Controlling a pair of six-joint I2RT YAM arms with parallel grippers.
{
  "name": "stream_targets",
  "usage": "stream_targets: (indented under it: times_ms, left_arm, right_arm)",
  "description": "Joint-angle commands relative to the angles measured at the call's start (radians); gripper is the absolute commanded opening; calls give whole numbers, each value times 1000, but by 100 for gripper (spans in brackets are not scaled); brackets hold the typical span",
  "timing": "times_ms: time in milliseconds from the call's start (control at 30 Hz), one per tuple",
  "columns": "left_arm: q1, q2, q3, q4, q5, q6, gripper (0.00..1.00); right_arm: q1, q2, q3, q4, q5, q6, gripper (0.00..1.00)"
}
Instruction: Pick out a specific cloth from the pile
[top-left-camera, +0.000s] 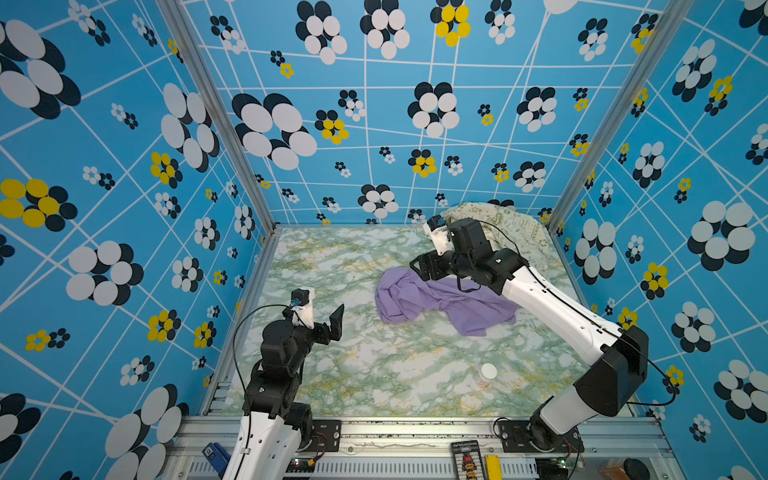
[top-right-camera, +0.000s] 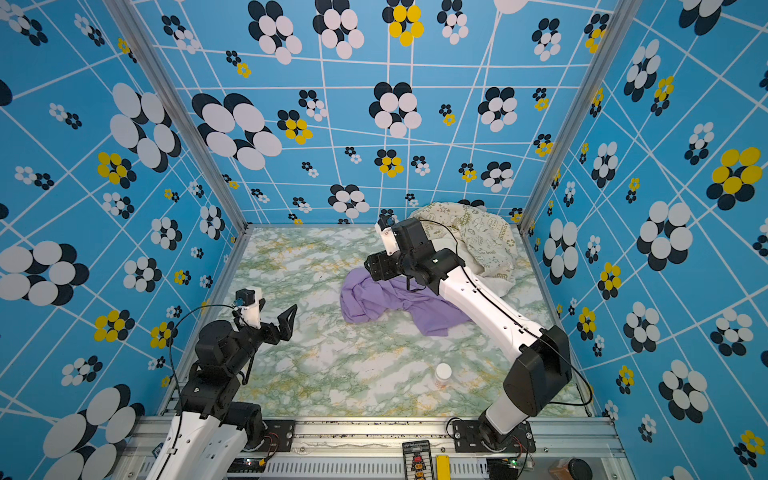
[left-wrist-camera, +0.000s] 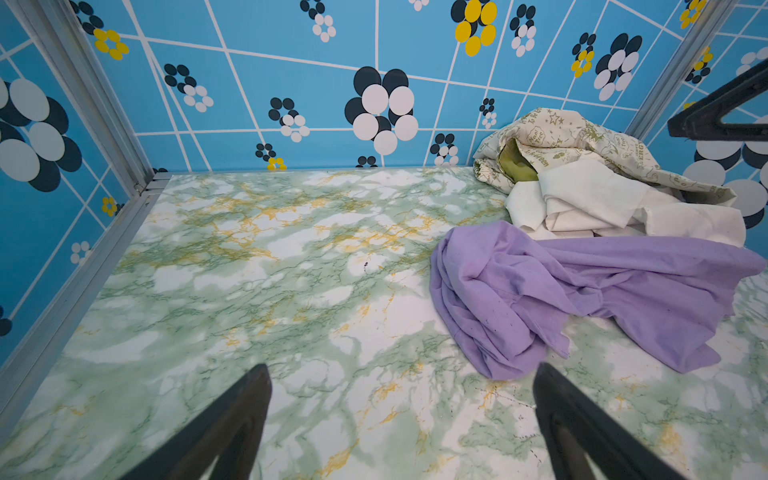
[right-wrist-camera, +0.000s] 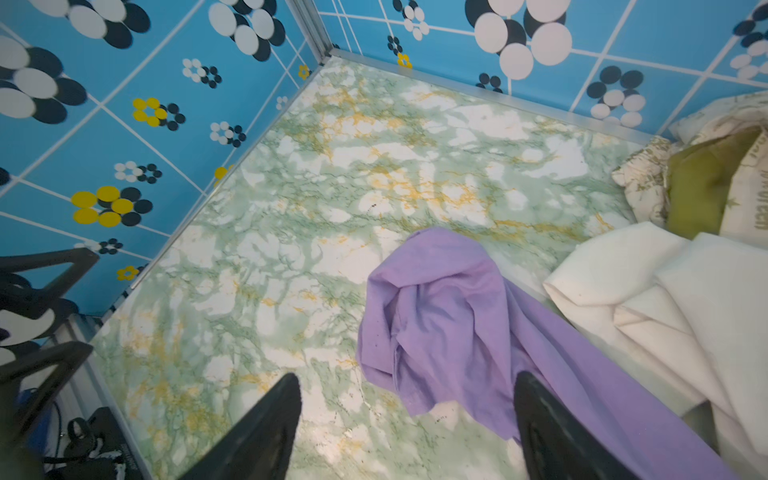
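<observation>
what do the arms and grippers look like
The left arm and right arm have white link shells with black joints and thin black cables looping alongside. The left gripper and right gripper have black, tapering, triangular-framed fingers.

The left arm (top-left-camera: 266, 440) and right arm (top-left-camera: 557, 307) — white shells with small holes, black joints — trail thin black cables (top-left-camera: 235, 353).
</observation>
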Motion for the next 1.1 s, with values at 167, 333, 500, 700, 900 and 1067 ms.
stream_targets:
  times_ms: [167,333,500,700,900,1067]
  left_arm:
    - [-7,-12,-18,-2,-2,-1,99]
    - [-7,-13,-19,-4,-2,-2,99]
    - [-8,-11,-21,-2,-3,-1,99]
    - [-8,-10,-19,-2,-4,0,99]
    - [-8,-13,-19,-5,-3,0,99]
    - [-8,-13,-19,-4,-2,2,99]
  right_arm:
    - [-2,11,-65,-89,112,-50,81]
    - [1,96,-71,-98,58,5,75]
    - [21,198,-50,-104,22,40,73]
    - [34,313,-3,-95,1,91,71]
    - [40,405,28,-55,-42,146,64]
    - [41,443,36,-12,-1,167,54]
